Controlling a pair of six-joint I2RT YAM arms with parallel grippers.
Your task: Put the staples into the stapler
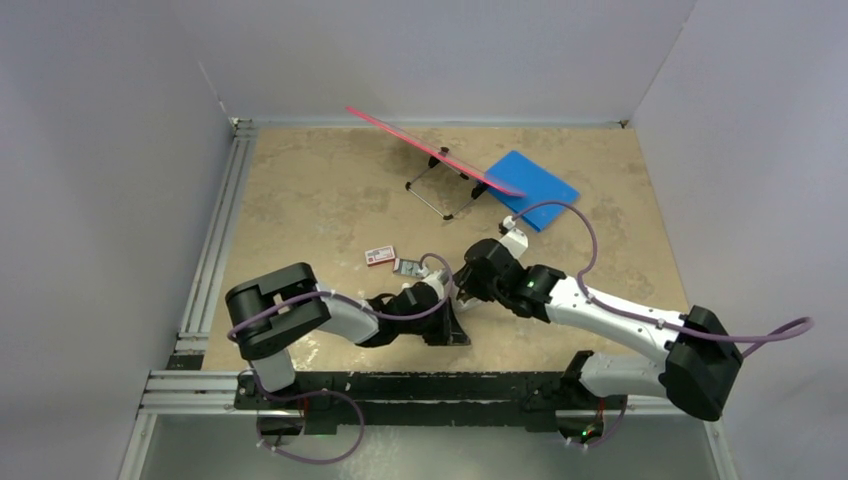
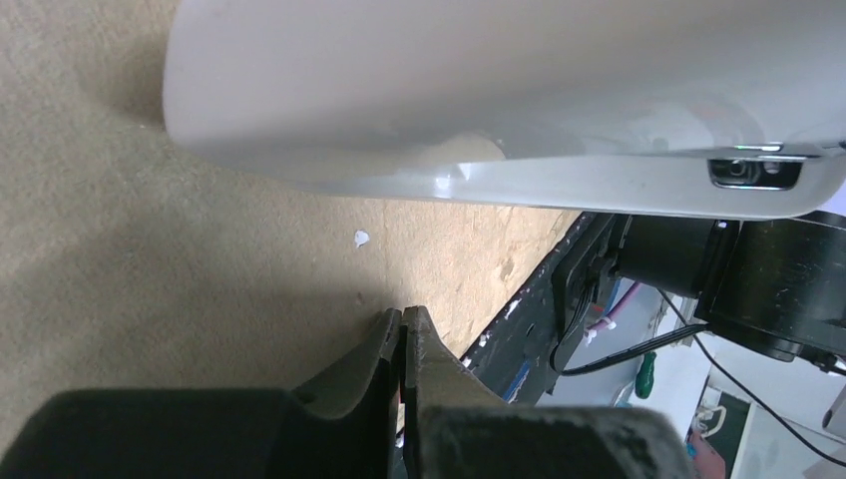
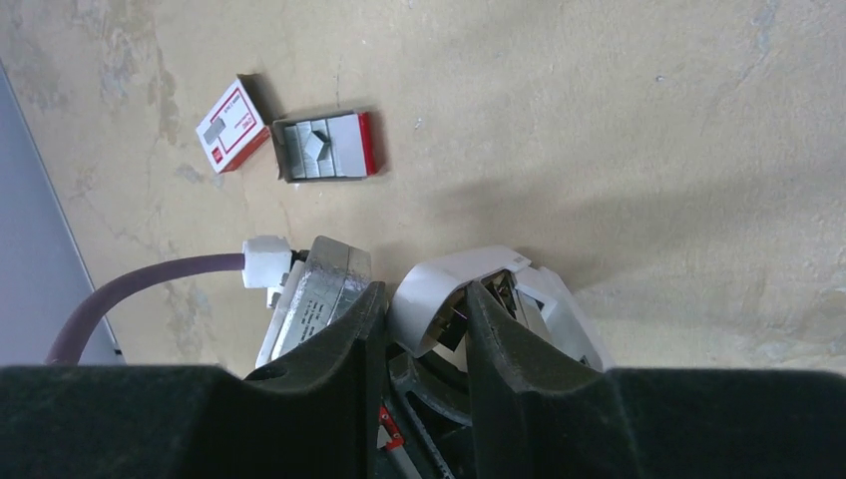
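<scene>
tan tabletop (image 3: 619,120); right pincer (image 3: 425,297) half-spread, gripping stapler (image 3: 439,279)

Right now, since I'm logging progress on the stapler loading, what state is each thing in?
White plastic stapler: opened, metal insides showing.
Red-and-white cardboard sleeve: slid off, lying flat.
Cardboard tray of grey staples: uncovered, staples inside.
Right gripper: shut on the stapler.
Left gripper: shut, nothing seen between fingers.
Pink sheet on wire stand: propped tilted.
Blue pad: lying flat.
</scene>
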